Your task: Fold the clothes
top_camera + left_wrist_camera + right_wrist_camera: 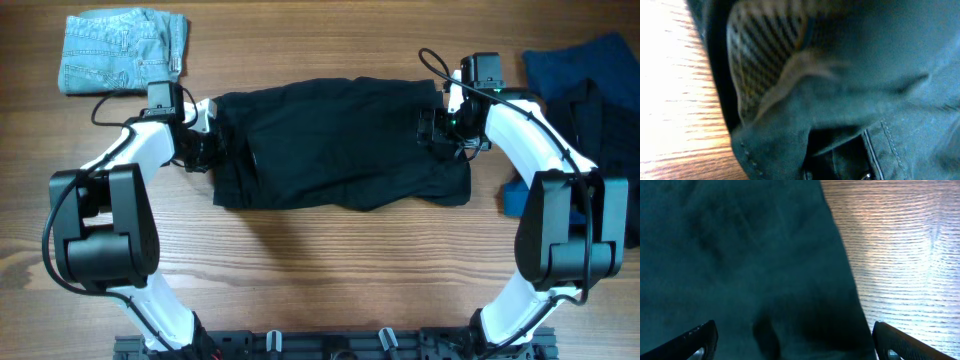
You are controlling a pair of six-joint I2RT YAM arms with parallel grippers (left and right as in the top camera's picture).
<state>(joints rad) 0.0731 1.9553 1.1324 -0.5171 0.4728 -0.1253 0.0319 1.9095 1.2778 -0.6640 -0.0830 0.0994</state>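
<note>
Overhead: shows black shorts [340, 140] spread flat at the middle of the table [330, 260], long axis running from the left edge toward the right edge. Puts one arm at each short end, with the left jaws down on the end nearer the left edge and the right jaws over the end nearer the right edge, so neither arm is clearly nearer. Also takes in pale denim shorts [122, 50] folded at the far left corner and dark blue garments [590, 90] heaped by the right edge, both apart from the work.

Left wrist: fills with dark cloth bunched against a striped fabric lining [765, 55], a stitched seam below it, bare wood along one side. Reads as the left jaws clenched on the left end of the black shorts. Not confirmable from overhead, the tips being hidden under the wrist.

Right wrist: shows two fingertips [695, 340] far apart at the bottom corners, with only flat cloth beneath. Released, gripping nothing. Places the shorts' right-hand edge just under and ahead of those jaws, wood beyond it, a detail lost in the overhead blackness.

Judging ahead: probably calls for lowering the right jaws straight down and closing on that end, to match the left grip. Risks pinching a single layer and dragging the cloth.
</note>
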